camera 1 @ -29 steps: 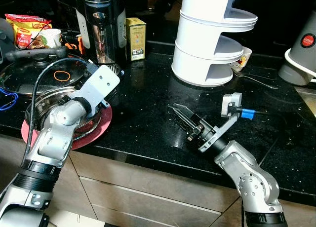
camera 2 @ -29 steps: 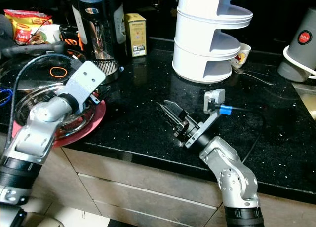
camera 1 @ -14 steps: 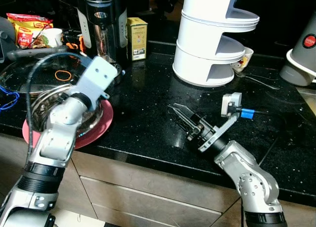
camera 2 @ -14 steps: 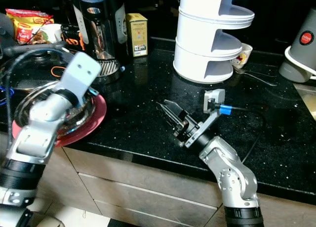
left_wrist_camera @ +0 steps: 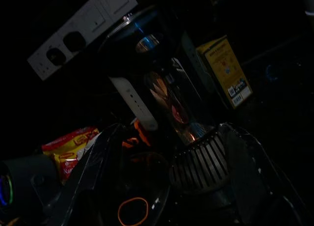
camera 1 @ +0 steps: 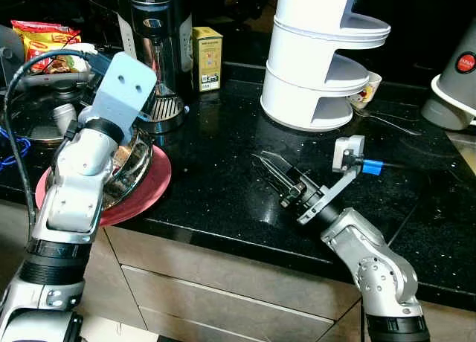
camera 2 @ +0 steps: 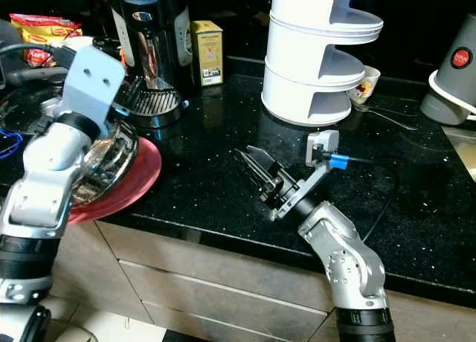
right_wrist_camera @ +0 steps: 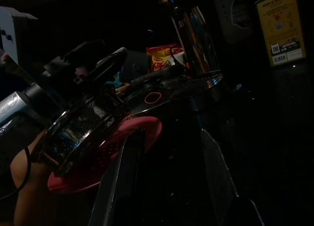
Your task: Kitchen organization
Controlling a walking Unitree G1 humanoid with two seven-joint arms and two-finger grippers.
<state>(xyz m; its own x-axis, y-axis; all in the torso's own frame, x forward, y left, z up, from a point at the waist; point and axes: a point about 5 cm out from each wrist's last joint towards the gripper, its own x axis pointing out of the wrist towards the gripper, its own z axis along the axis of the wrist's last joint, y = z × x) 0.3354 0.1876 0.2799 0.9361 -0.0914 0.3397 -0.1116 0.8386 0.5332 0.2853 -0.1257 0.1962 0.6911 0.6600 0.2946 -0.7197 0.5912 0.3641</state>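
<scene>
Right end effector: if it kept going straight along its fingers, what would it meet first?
Probably the coffee maker; the right end effector, fingers apart, points across bare black countertop toward it. Depth is uncertain.

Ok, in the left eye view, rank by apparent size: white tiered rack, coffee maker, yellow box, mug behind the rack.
1. White tiered rack
2. Coffee maker
3. Yellow box
4. Mug, partly hidden behind the rack, so its true size is unsure.

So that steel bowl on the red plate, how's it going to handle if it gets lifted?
The steel bowl is shiny and smooth, so it will probably be slippery between the fingers. It already sits tilted on the red plate, so it may rock or slide when pushed. It looks rigid and likely light for its size.
</scene>
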